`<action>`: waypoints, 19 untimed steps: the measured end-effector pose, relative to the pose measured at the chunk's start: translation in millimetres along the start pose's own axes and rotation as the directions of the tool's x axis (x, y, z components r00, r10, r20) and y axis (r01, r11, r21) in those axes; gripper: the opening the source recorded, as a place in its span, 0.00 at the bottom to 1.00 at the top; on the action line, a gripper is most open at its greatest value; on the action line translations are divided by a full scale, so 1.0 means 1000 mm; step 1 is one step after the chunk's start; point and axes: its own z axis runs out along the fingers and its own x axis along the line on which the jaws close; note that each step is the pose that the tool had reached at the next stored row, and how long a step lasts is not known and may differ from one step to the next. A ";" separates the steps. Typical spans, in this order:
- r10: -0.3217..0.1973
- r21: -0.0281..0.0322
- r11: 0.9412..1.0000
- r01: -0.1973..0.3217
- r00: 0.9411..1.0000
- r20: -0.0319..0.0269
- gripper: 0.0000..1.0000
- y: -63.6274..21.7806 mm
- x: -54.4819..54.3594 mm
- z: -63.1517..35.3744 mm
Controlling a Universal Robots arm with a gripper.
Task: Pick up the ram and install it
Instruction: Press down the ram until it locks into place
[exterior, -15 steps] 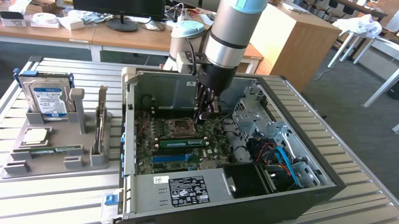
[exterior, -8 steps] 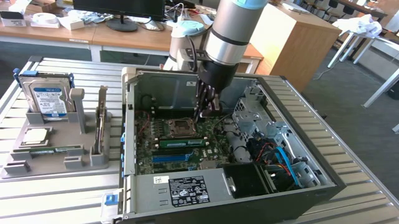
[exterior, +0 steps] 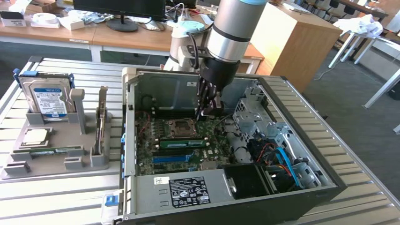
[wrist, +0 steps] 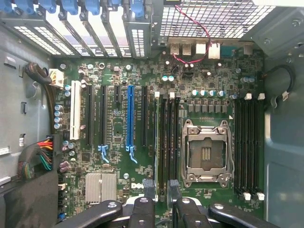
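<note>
Down inside the open computer case (exterior: 187,89), just above the motherboard (wrist: 118,183): the tool (wrist: 161,190), held with fingers (wrist: 148,190) apart and nothing clamped between them. Seemingly straddling one end of the ram (exterior: 183,143), found standing edge-up in the memory slot farthest from the empty processor socket (wrist: 206,152) in that bank.

Apparently the seating stage. To do it well: press straight down, no tilt; spread the load evenly along the stick; stay clear of the bare neighbouring slots and of the socket's pins; count it done only with both end clips snapped in.

Hard to judge: touching the stick's top edge, or hovering just over it. No reading of the clip beneath the fingers, hidden by them; far clip too small to call latched. Out on the worktop (exterior: 62,201), along the front of the grey holder (exterior: 44,166), a thin greenish strip (exterior: 50,151), too small to name.
</note>
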 end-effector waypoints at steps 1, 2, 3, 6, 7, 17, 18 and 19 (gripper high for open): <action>0.000 0.000 1.000 0.000 1.000 0.000 0.25 0.0000 0.000 0.0000; 0.000 0.000 1.000 0.000 1.000 0.000 0.25 0.0000 0.000 0.0000; 0.000 0.000 1.000 0.000 1.000 0.000 0.25 0.0000 0.000 0.0000; 0.000 0.000 1.000 0.000 1.000 0.000 0.25 0.0000 0.000 0.0000; 0.000 0.000 1.000 0.000 1.000 0.000 0.25 0.0000 0.000 0.0000; 0.000 0.000 1.000 0.000 1.000 0.000 0.11 0.0000 0.000 0.0000; 0.000 0.000 1.000 0.000 1.000 0.000 0.10 0.0000 0.000 0.0000; 0.000 0.000 1.000 0.000 1.000 0.000 0.10 0.0000 0.000 0.0000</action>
